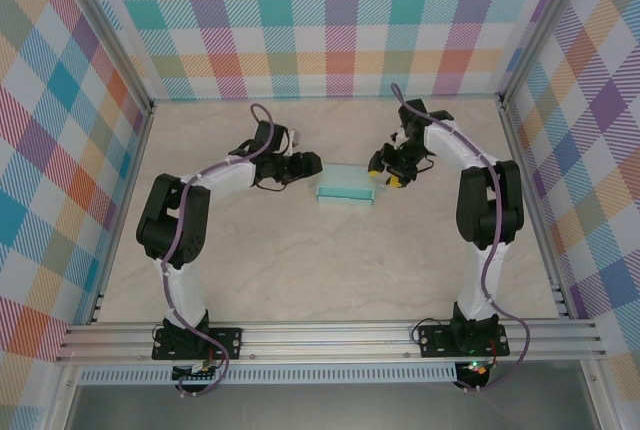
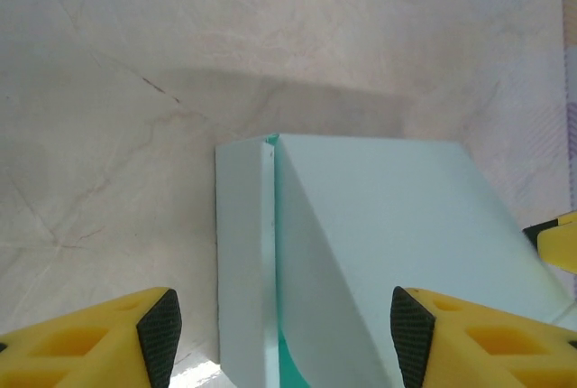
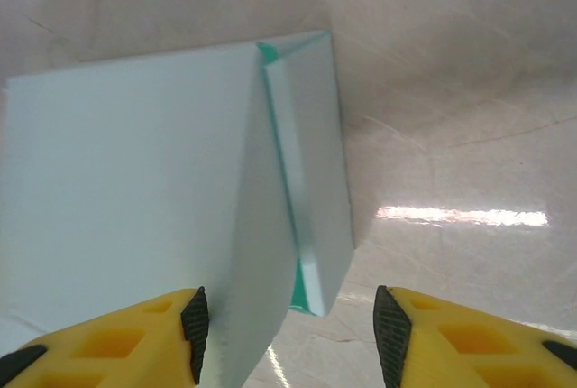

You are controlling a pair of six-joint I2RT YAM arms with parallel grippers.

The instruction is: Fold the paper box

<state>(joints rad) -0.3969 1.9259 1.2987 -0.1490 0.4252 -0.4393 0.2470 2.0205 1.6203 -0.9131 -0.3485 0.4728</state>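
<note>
The paper box (image 1: 346, 190) lies half-folded in the middle of the surface (image 1: 300, 280), between my arms. The left pincer (image 2: 284, 327) and the right pincer (image 3: 290, 325) are both released, each astride one end and gripping nothing. I would press both end flaps inward together, gently, so the thin card does not slide or crease.

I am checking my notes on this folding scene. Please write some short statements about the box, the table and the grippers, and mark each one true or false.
1. The paper box lies on the table between the left gripper and the right gripper. True.
2. The left gripper is shut tight. False: its fingers stand well apart.
3. The table has a plaid pattern. False: it is pale and marbled, and the walls around it are plaid.
4. The paper box is pale aqua-blue. True.
</note>
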